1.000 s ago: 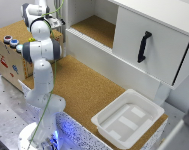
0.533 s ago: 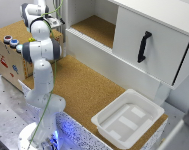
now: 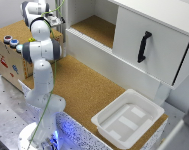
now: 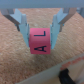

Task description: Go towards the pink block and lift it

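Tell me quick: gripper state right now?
Gripper: fingers closed on the pink block, which appears lifted off the cork surface.

Bright, even light; soft, blurry focus

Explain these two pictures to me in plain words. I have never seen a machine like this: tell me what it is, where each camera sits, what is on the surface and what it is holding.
The white jointed machine is a robot arm, bolted down at its base. The wide picture comes from a camera standing off the arm. It shows a brown cork-covered surface, a white cabinet with a black handle, an empty white plastic tray and a cardboard box behind the arm. The close picture comes from a camera on the arm's wrist, looking down past its tool, a pair of blue fingers. Between them sits a pink cube-shaped block with black letters. The fingers stand on either side of it; they already press on it. The tool itself is hard to make out in the wide picture.
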Controlling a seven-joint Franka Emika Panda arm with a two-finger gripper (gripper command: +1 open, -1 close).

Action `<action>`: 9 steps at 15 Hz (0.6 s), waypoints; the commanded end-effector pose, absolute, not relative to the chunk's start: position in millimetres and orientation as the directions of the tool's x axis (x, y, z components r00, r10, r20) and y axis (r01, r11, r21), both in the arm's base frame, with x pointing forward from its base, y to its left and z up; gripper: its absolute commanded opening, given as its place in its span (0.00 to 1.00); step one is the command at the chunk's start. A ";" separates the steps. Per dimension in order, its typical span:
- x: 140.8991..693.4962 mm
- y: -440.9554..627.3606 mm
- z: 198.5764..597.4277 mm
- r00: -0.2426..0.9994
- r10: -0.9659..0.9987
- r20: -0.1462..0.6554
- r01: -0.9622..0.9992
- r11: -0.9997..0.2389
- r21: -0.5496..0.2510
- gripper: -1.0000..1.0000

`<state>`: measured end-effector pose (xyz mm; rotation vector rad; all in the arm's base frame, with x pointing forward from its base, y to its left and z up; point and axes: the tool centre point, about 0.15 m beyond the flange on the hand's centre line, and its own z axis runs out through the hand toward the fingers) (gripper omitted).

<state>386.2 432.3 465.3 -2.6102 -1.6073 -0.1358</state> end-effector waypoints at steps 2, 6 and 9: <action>374.8 310.1 459.9 0.762 0.618 0.193 0.632 -0.775 -0.014 0.00; 367.5 223.2 444.1 0.862 0.451 0.230 0.468 -0.883 -0.021 0.00; 374.6 152.6 425.4 0.904 0.332 0.270 0.361 -0.930 -0.065 0.00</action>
